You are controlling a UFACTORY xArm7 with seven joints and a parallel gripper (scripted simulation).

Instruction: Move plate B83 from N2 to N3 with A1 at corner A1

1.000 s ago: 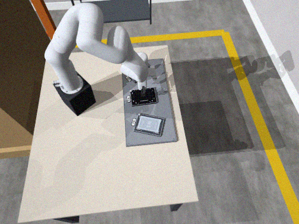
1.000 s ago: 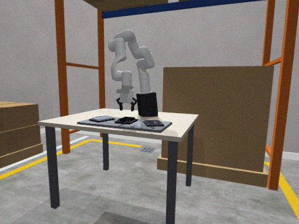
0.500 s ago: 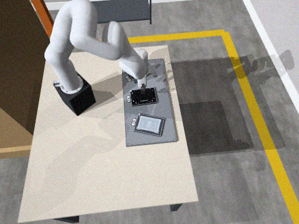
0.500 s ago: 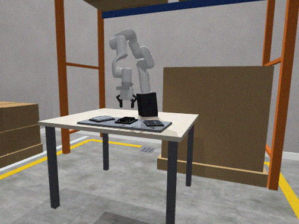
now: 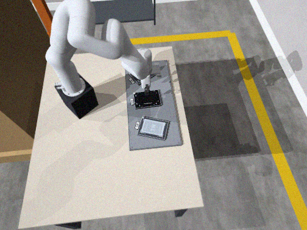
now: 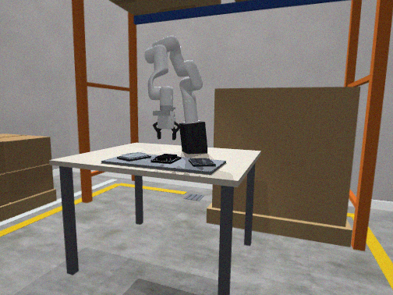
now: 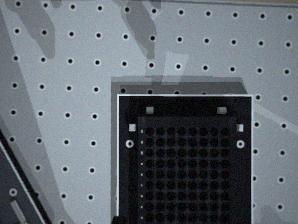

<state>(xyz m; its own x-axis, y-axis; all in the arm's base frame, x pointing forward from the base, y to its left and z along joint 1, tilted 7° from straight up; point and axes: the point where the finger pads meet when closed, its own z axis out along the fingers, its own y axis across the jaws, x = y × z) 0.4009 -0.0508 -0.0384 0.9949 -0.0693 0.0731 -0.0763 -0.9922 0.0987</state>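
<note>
A black well plate (image 5: 148,98) lies flat in the middle nest of the grey deck (image 5: 153,106). In the wrist view the black well plate (image 7: 185,160) sits inside the nest's white outline, between small locators. My gripper (image 5: 147,88) hangs open and empty above the plate's far end, well clear of it; it also shows in the exterior view (image 6: 165,133). A light grey plate (image 5: 153,128) lies in the near nest. The far nest (image 6: 202,161) is empty and is mostly hidden by my arm in the top view. The labels and signs are too small to read.
Small white signs (image 5: 131,102) (image 5: 137,125) stand beside the nests. The arm's black base (image 5: 78,100) stands left of the deck. A corner of the neighbouring nest (image 7: 15,200) shows at the wrist view's lower left. A big cardboard box (image 6: 285,156) stands behind the table.
</note>
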